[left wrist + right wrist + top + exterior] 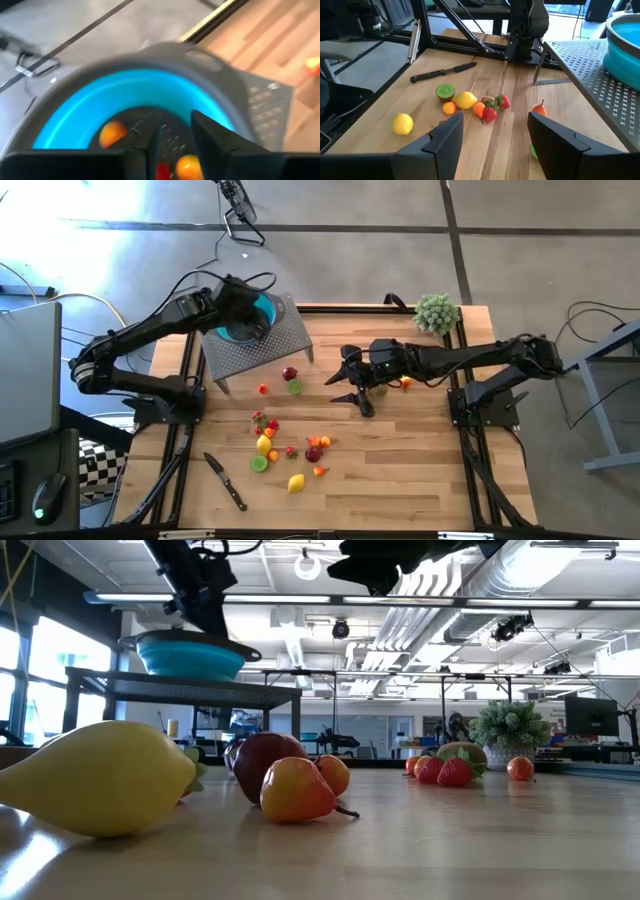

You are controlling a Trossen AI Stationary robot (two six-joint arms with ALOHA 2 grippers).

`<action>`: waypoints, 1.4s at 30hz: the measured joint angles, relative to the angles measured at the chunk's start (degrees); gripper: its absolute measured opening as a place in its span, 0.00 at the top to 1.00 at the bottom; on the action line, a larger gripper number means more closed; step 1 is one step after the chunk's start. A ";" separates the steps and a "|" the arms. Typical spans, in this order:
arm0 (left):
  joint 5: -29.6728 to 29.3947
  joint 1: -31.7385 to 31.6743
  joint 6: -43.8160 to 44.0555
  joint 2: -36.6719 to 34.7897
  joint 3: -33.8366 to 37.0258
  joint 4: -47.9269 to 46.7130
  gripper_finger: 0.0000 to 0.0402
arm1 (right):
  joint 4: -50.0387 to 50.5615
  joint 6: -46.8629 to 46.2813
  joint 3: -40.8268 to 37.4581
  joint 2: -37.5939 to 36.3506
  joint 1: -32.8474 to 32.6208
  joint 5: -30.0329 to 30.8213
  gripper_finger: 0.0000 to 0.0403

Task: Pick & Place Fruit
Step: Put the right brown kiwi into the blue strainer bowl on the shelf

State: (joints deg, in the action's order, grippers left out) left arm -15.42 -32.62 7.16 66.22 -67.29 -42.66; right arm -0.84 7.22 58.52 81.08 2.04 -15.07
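Landmark: round teal plastic bowl [243, 320] on perforated grey metal stand [262, 345].

- Nearest table's front edge, well apart from bowl: black-handled knife [226, 480], yellow lemon [296, 482], lime-green kiwi half [259, 464].
- Between there and stand: loose scatter of small toy fruit [290, 442] on wooden table [400, 470]; dark red apple [290, 373] and lime half [295, 387] just beside stand.
- Right gripper [352, 381] hovers over table, well right of bowl; fingers apart, holding nothing.
- Left gripper [175, 145] over bowl; fingers slightly apart, grip cannot tell. Orange and red fruit pieces [113, 133] in bowl.
- Fuzzy pale green plant ball [436, 312] far right of bowl.
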 joint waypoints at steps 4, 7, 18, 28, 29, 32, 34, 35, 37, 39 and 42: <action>1.62 0.02 -1.34 0.00 0.00 3.54 0.85 | 0.01 0.04 0.00 0.00 0.00 0.07 0.47; 2.58 0.00 -0.94 0.00 0.00 6.12 0.87 | 0.00 0.04 0.00 0.00 0.00 0.09 0.47; 19.61 0.11 -8.24 -1.57 7.76 20.74 0.94 | 0.28 0.00 0.00 0.00 0.00 0.11 0.47; 17.22 12.77 -5.95 -13.07 20.82 35.09 1.00 | 0.63 -1.44 0.00 0.00 0.00 0.17 0.47; 14.57 15.02 -6.36 -13.92 21.22 34.39 1.00 | 0.63 -1.44 0.00 0.00 0.00 0.57 0.47; 9.24 21.45 -8.41 -16.16 22.43 34.65 1.00 | 0.65 -1.45 0.00 0.00 -0.01 3.29 0.47; 6.54 25.04 -9.12 -17.06 23.42 35.72 1.00 | 0.63 -1.46 0.00 0.00 0.00 4.76 0.47; 5.48 26.71 -9.68 -17.27 23.93 35.93 1.00 | 0.63 -1.44 0.00 0.00 0.00 5.35 0.47; 3.85 29.33 -10.43 -17.44 25.00 35.66 1.00 | 0.63 -1.55 0.00 0.00 0.00 6.12 0.47; 3.08 31.59 -10.41 -17.42 26.03 35.94 1.00 | 0.63 -2.16 0.00 -0.02 0.00 6.11 0.47; 2.85 34.67 -10.61 -17.42 28.24 39.11 1.00 | 0.63 -3.38 0.00 -0.02 0.00 6.03 0.47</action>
State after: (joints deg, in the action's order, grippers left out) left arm -12.57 2.05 -3.45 48.80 -39.04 -3.56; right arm -0.21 3.85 58.52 81.06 2.04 -9.04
